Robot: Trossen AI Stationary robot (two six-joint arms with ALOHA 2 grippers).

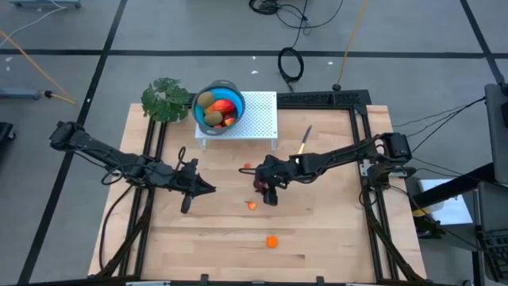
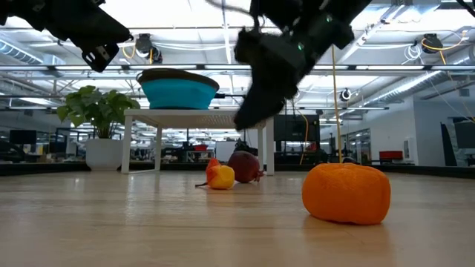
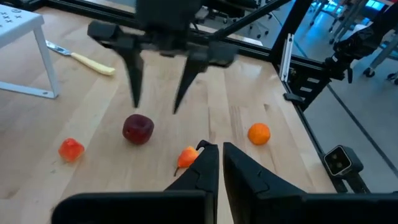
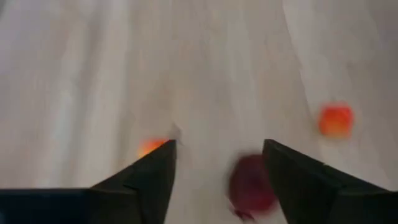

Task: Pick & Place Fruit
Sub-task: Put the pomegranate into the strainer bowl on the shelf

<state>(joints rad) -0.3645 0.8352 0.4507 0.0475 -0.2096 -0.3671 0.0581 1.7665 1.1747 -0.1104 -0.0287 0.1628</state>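
Note:
A dark red ball (image 3: 138, 129) lies on the wooden table near its middle. My right gripper (image 3: 155, 109) hangs open just above it, fingers pointing down at a slant, without touching it. In the right wrist view the ball (image 4: 251, 184) shows between the spread fingers. Two small orange-red bits (image 1: 247, 167) (image 1: 252, 205) and an orange ball (image 1: 272, 241) rest on the table nearby. A blue bowl (image 1: 218, 107) holding several fruit pieces stands on a white perforated stand (image 1: 258, 111). My left gripper (image 3: 221, 150) is shut, holds nothing and waits to the left of the ball.
A green leafy plant (image 1: 167, 99) stands left of the bowl. A pale-handled knife (image 1: 305, 141) lies right of the stand. A black frame (image 1: 361, 143) borders the table's right and far sides. Bare wood stretches toward the near edge.

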